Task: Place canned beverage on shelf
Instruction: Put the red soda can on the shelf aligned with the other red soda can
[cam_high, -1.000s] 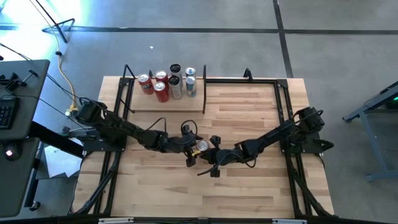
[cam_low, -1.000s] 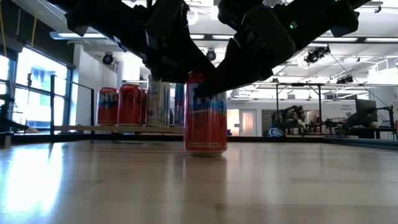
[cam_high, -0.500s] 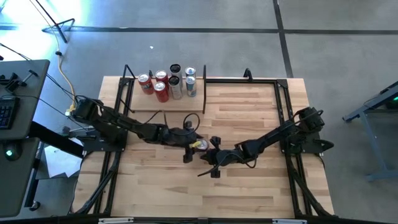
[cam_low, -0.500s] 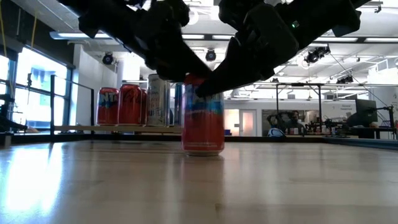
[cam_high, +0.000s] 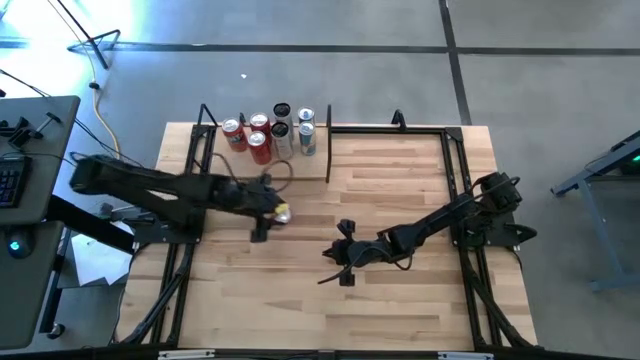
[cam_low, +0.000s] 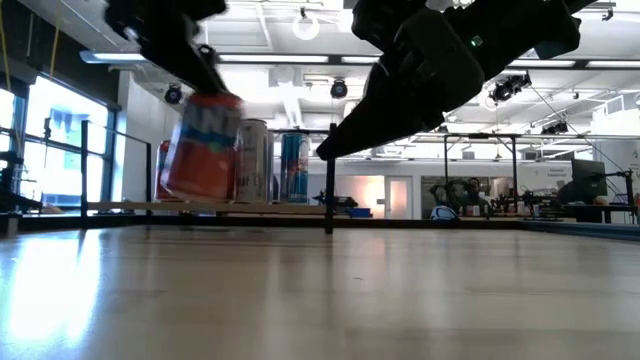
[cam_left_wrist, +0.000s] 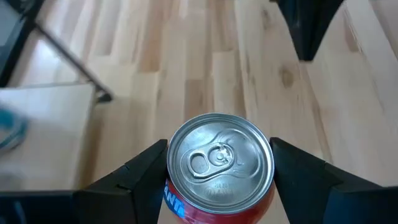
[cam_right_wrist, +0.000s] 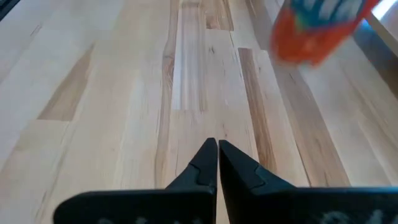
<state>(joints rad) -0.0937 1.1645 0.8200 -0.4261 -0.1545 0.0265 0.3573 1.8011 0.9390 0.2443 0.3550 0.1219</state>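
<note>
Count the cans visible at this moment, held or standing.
8. Seven cans stand on the shelf: three red, one dark, three silver. The eighth, a red can, is in the left gripper. More may be hidden behind.

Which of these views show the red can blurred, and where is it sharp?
Low view: the red can is smeared, lifted off the table in the left gripper. Right wrist view: an orange-red blur beyond the shut right gripper. Left wrist view: its silver top is crisp.
</note>
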